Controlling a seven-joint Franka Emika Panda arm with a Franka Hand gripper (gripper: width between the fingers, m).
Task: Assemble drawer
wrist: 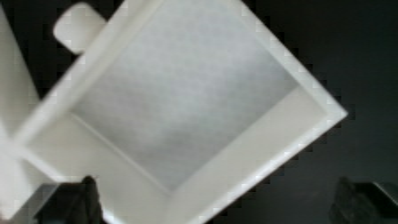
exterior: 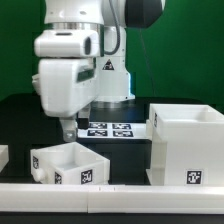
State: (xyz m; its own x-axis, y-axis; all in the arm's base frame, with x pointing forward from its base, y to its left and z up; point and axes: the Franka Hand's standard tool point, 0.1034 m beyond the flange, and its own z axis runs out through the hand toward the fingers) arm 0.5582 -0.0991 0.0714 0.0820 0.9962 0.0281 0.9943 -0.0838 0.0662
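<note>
A small white open-top drawer tray [exterior: 68, 163] with square tags on its front stands at the exterior view's lower left. My gripper [exterior: 67, 131] hangs just above its back rim, open and empty. In the wrist view the tray [wrist: 187, 100] fills the frame, seen from above, with its round knob [wrist: 75, 25] at one side. My gripper [wrist: 221, 205] is open. One fingertip [wrist: 68, 200] sits by the tray's wall and the other [wrist: 374, 198] is over dark table, with a tray corner between them. The large boxy housing [exterior: 187, 145] stands at the exterior view's right.
The marker board [exterior: 108, 128] lies flat behind the tray, at the arm's base. Another white part [exterior: 3, 157] shows at the exterior view's left edge. A white rail [exterior: 110, 190] runs along the front edge.
</note>
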